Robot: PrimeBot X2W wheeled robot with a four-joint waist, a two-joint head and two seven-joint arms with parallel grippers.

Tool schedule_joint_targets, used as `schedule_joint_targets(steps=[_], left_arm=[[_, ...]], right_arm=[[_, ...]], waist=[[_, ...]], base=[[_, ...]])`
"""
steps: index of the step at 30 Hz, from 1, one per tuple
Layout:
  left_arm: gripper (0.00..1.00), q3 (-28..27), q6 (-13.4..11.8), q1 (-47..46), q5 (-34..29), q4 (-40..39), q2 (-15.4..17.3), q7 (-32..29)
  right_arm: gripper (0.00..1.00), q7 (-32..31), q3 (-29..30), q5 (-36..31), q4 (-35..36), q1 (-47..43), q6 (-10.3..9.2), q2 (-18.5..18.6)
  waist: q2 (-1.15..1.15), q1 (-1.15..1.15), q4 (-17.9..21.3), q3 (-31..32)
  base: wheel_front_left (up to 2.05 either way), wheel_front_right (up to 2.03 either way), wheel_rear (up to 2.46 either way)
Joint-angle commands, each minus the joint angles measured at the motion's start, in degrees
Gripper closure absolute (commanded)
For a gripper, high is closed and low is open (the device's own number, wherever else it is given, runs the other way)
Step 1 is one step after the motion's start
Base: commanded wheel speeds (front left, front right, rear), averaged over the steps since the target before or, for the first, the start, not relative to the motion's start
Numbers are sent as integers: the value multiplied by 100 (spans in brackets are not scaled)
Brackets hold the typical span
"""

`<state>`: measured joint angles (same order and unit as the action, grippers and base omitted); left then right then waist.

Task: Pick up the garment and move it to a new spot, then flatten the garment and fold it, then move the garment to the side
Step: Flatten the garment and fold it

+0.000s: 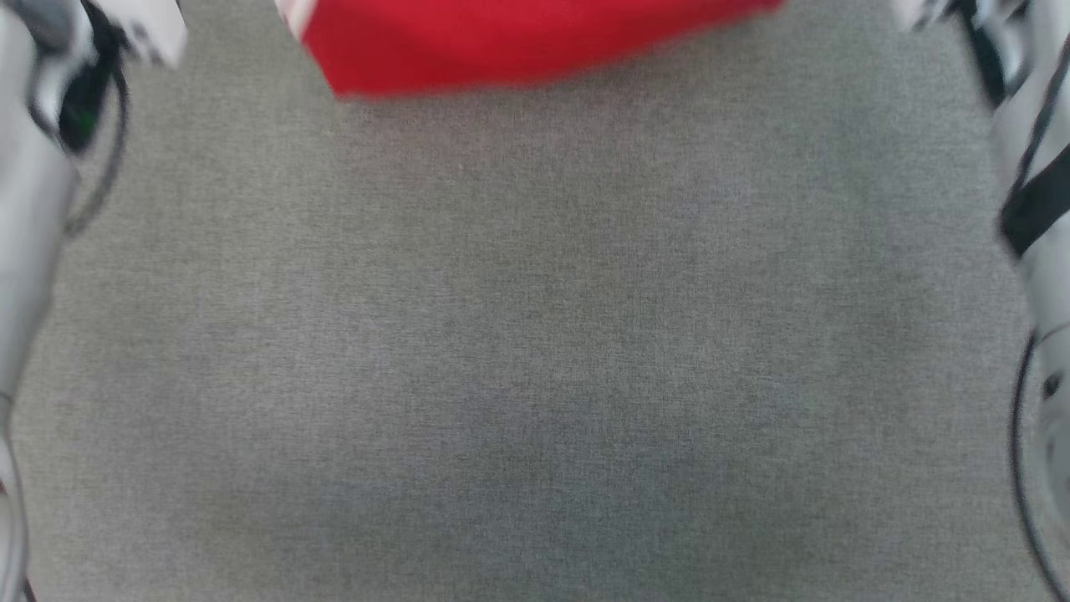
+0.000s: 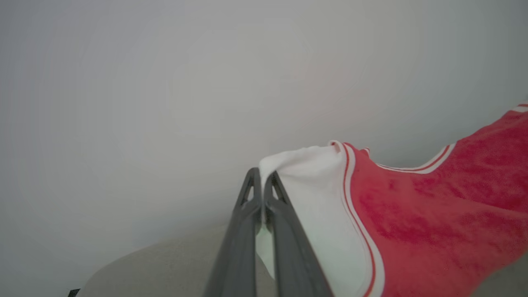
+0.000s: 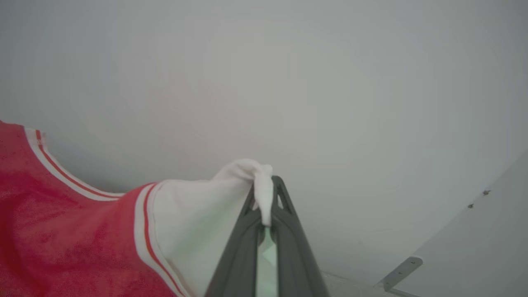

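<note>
Up at the far top edge of the head view, the garment [image 1: 518, 42] shows as a blurred red band above the grey cloth-covered desk [image 1: 535, 351]. Its lower hem seems clear of the cloth, though the blur makes that hard to be sure of. The left claw [image 2: 260, 181] is clamped tight on the bunched tip of one white sleeve [image 2: 309, 185], and the right claw [image 3: 266, 187] is pinched the same way on the other white sleeve [image 3: 198, 210]. Between them the red body spans sideways, shoulder to shoulder, so the garment's long axis drops away from both claws toward the desk. Neither arm looks nearer; the hold seems even. I judge this to be the carry to a new spot. The lay-down will need both claws lowered together, hem landing first, so the cloth spreads flat
</note>
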<state>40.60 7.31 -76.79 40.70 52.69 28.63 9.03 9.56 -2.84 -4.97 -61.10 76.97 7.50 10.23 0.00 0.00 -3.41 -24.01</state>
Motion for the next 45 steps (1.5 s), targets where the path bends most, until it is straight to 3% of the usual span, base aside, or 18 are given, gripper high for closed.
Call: schedule_joint_targets(steps=[1, 6, 9, 13, 17, 25, 31, 37, 42, 45], left_arm=[[100, 58, 11, 125, 136, -12, 22, -111], [100, 312, 12, 828, 800, -350, 195, -656], [100, 440, 11, 1331, 1215, -861, 479, -904], [100, 588, 12, 2088, 1758, -1751, 888, -1346], [100, 608, -49, 2893, 2273, -2626, 1353, -1750], [100, 560, -941, 4324, 2871, -4438, 2174, -2013], [100, 564, -1609, 5340, 3196, -5196, 2617, -1859], [100, 627, -2098, 6088, 3450, -5459, 2814, -1740], [100, 648, -2442, 6614, 3800, -5589, 2861, -1745], [100, 709, -2510, 6745, 3875, -5633, 2888, -1811]], right_arm=[[100, -6, -43, 164, -12, -139, -2, -61], [100, -197, -594, 811, 104, -863, -3, -88], [100, -492, -1093, 1365, 419, -1370, -3, -88], [100, -1000, -1747, 2149, 1360, -2141, -2, 261], [100, -1672, -2126, 2952, 2792, -3052, -2, 884], [100, -3060, -1998, 3626, 5456, -4961, -2, 2060], [100, -3822, -1613, 3800, 6500, -6191, -2, 2582], [100, -4656, -1321, 4124, 6975, -7204, -2, 2734], [100, -5351, -891, 4318, 7172, -8034, -2, 2594], [100, -5480, -771, 4330, 7238, -8225, -2, 2473]], waist=[[0, 0, -21, 50], [0, 0, -24, 260], [0, 0, 10, 408], [0, 0, 23, 562], [0, 0, 5, 656], [0, 0, -28, 736], [0, 0, -23, 843], [0, 0, -32, 979], [0, 0, -73, 1037], [0, 0, -91, 1043]], base=[[0, 0, 0], [0, 0, 0], [0, 0, 0], [0, 0, 0], [0, 0, 0], [0, 0, 0], [0, 0, 0], [0, 0, 0], [0, 0, 0], [0, 0, 0]])
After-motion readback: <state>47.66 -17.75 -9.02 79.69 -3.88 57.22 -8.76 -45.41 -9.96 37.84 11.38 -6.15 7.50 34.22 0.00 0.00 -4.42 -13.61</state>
